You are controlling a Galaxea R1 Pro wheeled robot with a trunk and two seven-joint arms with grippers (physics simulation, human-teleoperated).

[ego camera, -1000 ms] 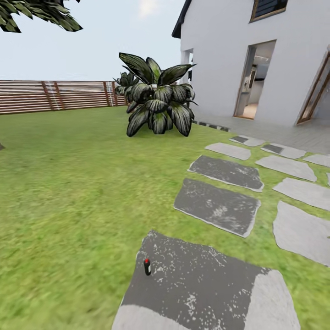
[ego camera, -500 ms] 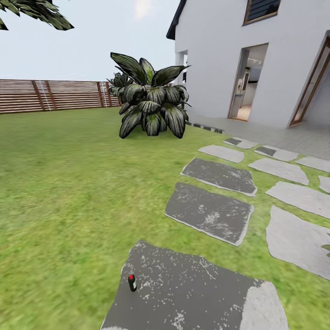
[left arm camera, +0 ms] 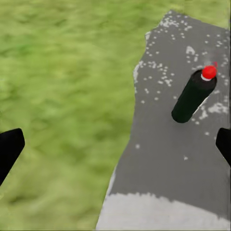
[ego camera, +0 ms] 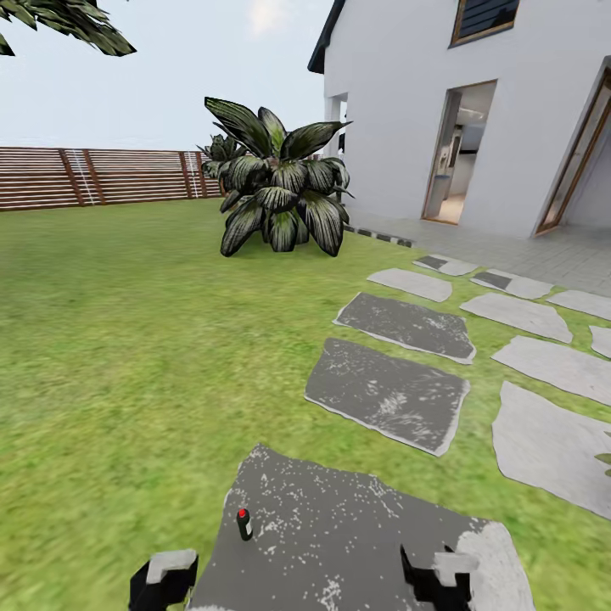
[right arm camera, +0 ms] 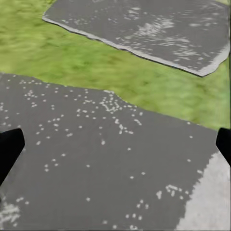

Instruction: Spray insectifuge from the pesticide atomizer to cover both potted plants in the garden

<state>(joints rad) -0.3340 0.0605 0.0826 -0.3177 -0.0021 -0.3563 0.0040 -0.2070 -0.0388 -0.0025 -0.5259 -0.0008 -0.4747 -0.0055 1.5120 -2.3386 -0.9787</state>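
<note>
The pesticide atomizer (ego camera: 244,524) is a small dark bottle with a red cap. It stands upright near the left edge of the nearest dark stepping stone (ego camera: 356,526) in the garden lawn (ego camera: 127,356). My left gripper (ego camera: 163,582) hovers low over the stone's left edge, open, short of the bottle. In the left wrist view the atomizer (left arm camera: 194,94) stands ahead, off toward one finger, beyond the open left gripper (left arm camera: 115,147). My right gripper (ego camera: 437,579) is open over the same stone; the right wrist view has it (right arm camera: 115,147) above bare stone. A potted plant is in view by the house.
A big dark leafy potted plant stands at the back of the lawn by the white house (ego camera: 475,110). A brown slatted fence (ego camera: 93,176) closes the far left. More stepping stones (ego camera: 386,393) run ahead and to the right. A green leaf tip (ego camera: 604,459) pokes in at the right edge.
Both grippers have come up into the bottom of the head view, open. The view turned slightly right a second ago and has held still since. The atomizer has not moved.
</note>
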